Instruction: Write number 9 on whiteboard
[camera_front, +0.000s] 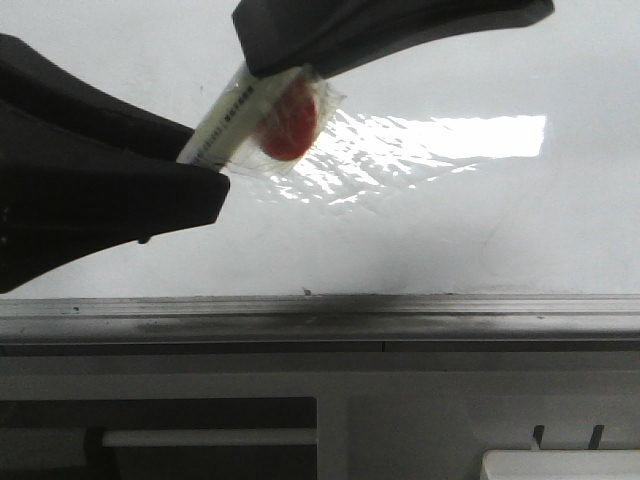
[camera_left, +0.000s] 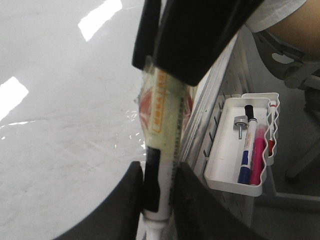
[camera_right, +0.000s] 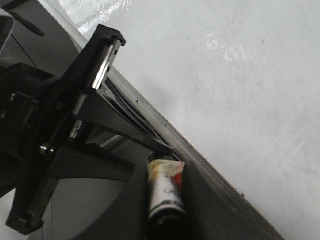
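While both tools crowd the same marker (camera_front: 262, 112), no number 9 shows anywhere on the whiteboard (camera_front: 480, 210), so writing looks not yet begun. The left tool (camera_left: 159, 197) pinches the marker's barrel between its dark fingers (camera_left: 127, 200), the label and plastic wrap visible above them. The right tool (camera_right: 165, 200) is pressed onto one end of a marker, probably the same one and perhaps its cap; I cannot confirm that. In the front view the marker hangs at about ten o'clock from the glare patch (camera_front: 450, 140). A white tray (camera_left: 235, 150) of spare pens (camera_left: 250, 150) sits off the board's edge strip (camera_front: 320, 312).
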